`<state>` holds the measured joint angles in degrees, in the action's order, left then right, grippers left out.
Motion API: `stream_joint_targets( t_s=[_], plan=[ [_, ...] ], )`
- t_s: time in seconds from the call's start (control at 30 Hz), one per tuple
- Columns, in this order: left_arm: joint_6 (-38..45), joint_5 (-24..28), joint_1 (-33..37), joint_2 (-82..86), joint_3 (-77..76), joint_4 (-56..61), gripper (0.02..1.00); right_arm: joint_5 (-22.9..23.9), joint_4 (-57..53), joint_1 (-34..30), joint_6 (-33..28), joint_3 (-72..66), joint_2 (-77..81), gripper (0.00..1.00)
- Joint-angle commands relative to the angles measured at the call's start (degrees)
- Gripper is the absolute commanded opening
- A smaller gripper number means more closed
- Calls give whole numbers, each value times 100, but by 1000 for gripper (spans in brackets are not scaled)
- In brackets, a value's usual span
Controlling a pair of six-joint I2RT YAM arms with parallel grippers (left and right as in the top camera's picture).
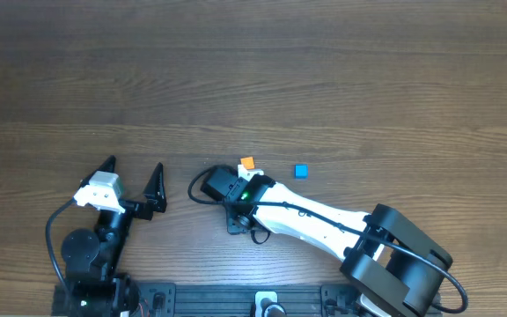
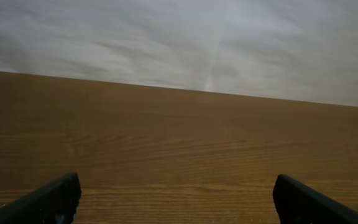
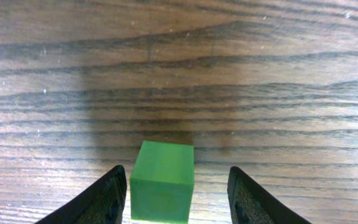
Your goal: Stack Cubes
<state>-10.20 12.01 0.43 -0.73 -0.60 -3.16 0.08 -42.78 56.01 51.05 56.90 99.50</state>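
Fingers (image 3: pixel 107 196) of your right gripper (image 3: pixel 176 177) spread, not closed on anything; green cube (image 3: pixel 163 180) sits on the table (image 1: pixel 253 70) between them. Orange cube (image 1: pixel 247 163) just beside that gripper, blue cube (image 1: pixel 300 171) near. Left gripper (image 1: pixel 133 165) wide open, well apart.

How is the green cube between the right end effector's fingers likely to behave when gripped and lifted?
The green cube looks solid and flat-faced, so probably stiff and unlikely to roll. It sits nearer one finger of the open right end effector, so closing may slide it sideways first. Its smooth sides might slip slightly.
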Motion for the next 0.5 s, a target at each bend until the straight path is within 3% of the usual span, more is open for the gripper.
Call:
stream_joint_targets(
  t_s=[0.03,0.5],
  plan=[
    [98,-31,-22,39,26,-9,998,105,15,72,129,105,70,472],
    [98,-31,-22,39,26,-9,1000,105,0,72,535,105,70,417]
  ],
)
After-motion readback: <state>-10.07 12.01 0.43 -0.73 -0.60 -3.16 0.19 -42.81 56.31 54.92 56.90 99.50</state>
